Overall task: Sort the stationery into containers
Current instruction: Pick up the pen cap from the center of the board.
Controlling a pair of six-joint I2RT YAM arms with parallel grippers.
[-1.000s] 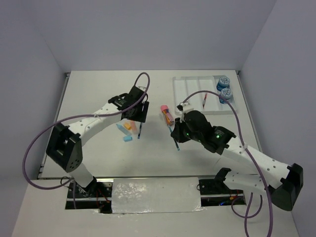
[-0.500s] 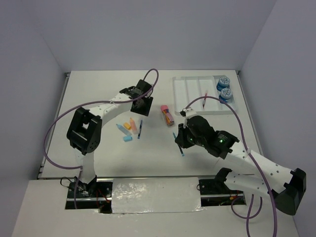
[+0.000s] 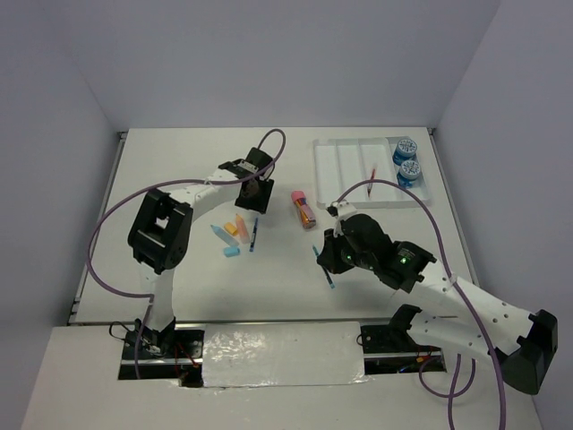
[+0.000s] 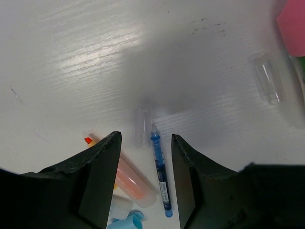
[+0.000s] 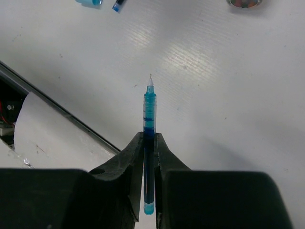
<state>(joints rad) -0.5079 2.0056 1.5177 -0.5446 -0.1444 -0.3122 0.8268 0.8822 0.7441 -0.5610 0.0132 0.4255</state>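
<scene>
Since the earlier frame, the left arm is folded back and lowered, and the left gripper (image 3: 253, 192) is shifted slightly far. The right gripper (image 3: 332, 257) is carried a little nearer.

The left jaws are held apart, with nothing grasped. Below them, on the table (image 3: 179, 161), a dark-blue pen (image 4: 160, 177) and an orange marker (image 4: 132, 179) are seen side by side. A light-blue marker (image 3: 220, 235) and a light-blue marker cap are placed just left and near of these.

The right jaws are clenched on a teal pen (image 5: 149, 112), held clear of the table.

A pink-and-orange item (image 3: 303, 207) is located between the two grippers. At far right, the white tray (image 3: 345, 166) is loaded with a red pen (image 3: 372, 176) and two blue rolls (image 3: 406, 159). Its near edge is crossed by the right arm's purple cable (image 3: 380, 183).
</scene>
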